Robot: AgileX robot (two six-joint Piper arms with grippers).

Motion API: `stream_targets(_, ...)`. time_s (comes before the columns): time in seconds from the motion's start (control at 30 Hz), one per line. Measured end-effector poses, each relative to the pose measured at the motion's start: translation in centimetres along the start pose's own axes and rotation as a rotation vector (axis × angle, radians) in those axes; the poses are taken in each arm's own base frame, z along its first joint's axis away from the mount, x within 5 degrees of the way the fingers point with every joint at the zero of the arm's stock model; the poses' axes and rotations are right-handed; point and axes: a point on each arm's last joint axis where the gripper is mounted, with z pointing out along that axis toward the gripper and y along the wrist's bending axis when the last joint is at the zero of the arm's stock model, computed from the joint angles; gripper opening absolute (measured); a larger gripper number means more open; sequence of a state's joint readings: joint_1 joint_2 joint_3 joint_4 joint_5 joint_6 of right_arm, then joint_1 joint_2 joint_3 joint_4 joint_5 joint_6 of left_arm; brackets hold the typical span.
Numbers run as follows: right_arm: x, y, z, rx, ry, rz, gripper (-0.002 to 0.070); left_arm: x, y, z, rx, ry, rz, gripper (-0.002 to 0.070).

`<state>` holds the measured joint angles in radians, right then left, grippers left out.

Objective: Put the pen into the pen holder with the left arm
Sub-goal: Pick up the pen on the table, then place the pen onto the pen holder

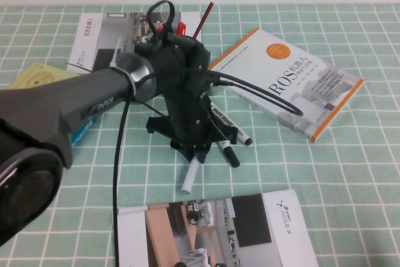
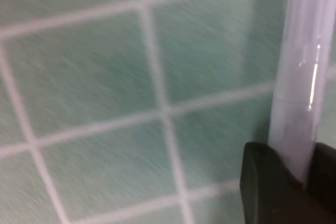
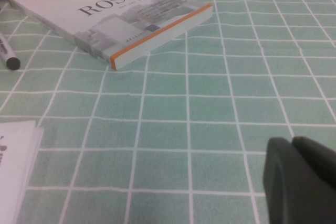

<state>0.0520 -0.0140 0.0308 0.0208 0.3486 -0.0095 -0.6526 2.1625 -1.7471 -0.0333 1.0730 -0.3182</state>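
Note:
My left gripper (image 1: 195,152) is low over the cloth at the table's middle, shut on the white pen (image 1: 190,176). The pen's free end sticks out toward the front, close to the cloth. In the left wrist view the pen (image 2: 299,77) runs between the two black fingers (image 2: 262,187) of the left gripper (image 2: 296,163). The pen holder's body is hidden behind my left arm (image 1: 94,101); only the red pens standing in it show above the arm. My right gripper (image 3: 302,182) is shut and empty over bare cloth, out of the high view.
Two white markers with black caps (image 1: 229,136) lie just right of the left gripper. An orange-edged ROS book (image 1: 290,82) lies at the right and shows in the right wrist view (image 3: 115,14). A booklet (image 1: 219,229) lies at the front, another book (image 1: 100,35) at the back left.

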Motion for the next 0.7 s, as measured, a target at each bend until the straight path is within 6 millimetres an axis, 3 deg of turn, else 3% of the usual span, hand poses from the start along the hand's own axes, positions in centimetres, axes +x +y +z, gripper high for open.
stream_targets(0.07,0.0,0.0,0.0,0.0,0.0,0.0,-0.002,0.3,-0.6,-1.2,0.023,-0.019,0.027,0.0106)
stream_targets(0.17,0.0,0.0,0.0,0.0,0.0,0.0,-0.002,0.9,-1.8,-4.8,0.075,-0.155,0.102,0.0106)
stream_targets(0.3,0.0,0.0,0.0,0.0,0.0,0.0,-0.002,1.9,-3.2,-9.6,0.183,-0.497,0.21,0.0106)
stream_targets(0.43,0.0,0.0,0.0,0.0,0.0,0.0,-0.002,3.4,-2.8,-12.7,0.252,-0.819,0.249,0.0106)
stream_targets(0.57,0.0,0.0,0.0,0.0,0.0,0.0,-0.002,4.2,-1.1,-14.3,0.255,-1.13,0.283,0.0106)
stream_targets(0.7,0.0,0.0,0.0,0.0,0.0,0.0,-0.002,4.0,1.2,-14.1,0.229,-1.298,0.266,0.0106)
